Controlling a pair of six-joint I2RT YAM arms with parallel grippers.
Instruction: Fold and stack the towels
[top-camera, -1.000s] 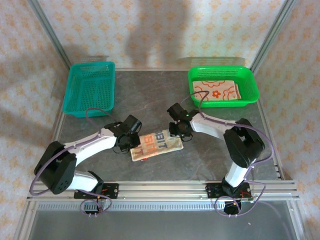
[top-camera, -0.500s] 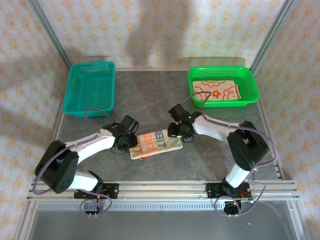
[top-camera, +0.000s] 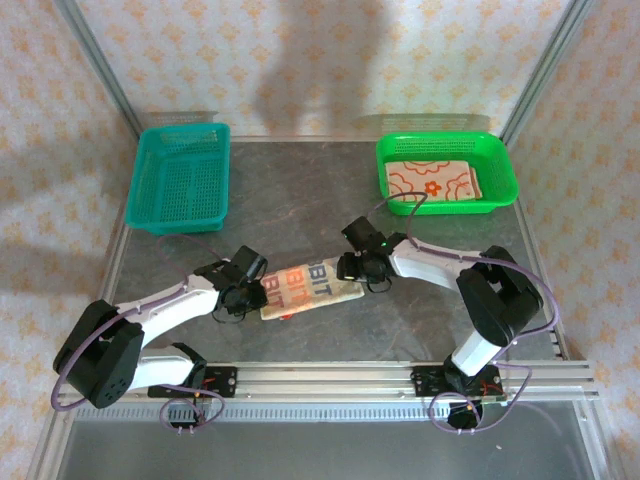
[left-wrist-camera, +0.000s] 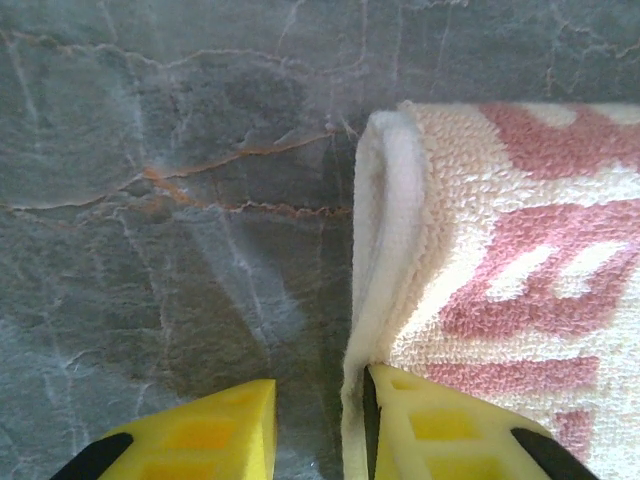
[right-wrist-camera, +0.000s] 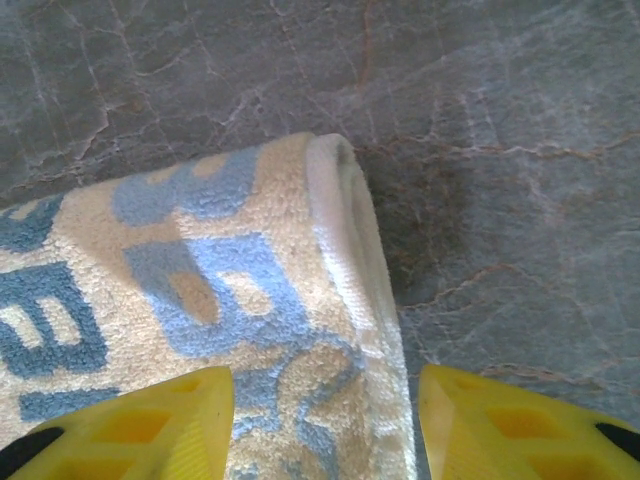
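Top external view has a folded cream terry towel with pink and blue block letters (top-camera: 310, 287) lying flat near the middle of the grey marbled table (top-camera: 300, 200), with the left gripper (top-camera: 250, 292) at its left end and the right gripper (top-camera: 352, 268) at its right end. Left wrist view: the left gripper (left-wrist-camera: 320, 430) is partly open, one yellow finger (left-wrist-camera: 200, 435) over bare table, the other (left-wrist-camera: 450, 430) over the pink-lettered pile, and the towel's (left-wrist-camera: 500, 230) rolled end fold sits in the gap against the second finger, clear of the first, so nothing is pinched. Right wrist view: the right gripper (right-wrist-camera: 325, 420) is spread wide, one finger (right-wrist-camera: 130, 425) above the blue-lettered cloth (right-wrist-camera: 180, 290), the other (right-wrist-camera: 520, 425) above stone, the end fold between them and touching neither. A second towel, cream with orange flowers (top-camera: 432, 182), lies in the green mesh basket (top-camera: 500, 160) at the far right; the teal mesh basket (top-camera: 150, 190) stands far left
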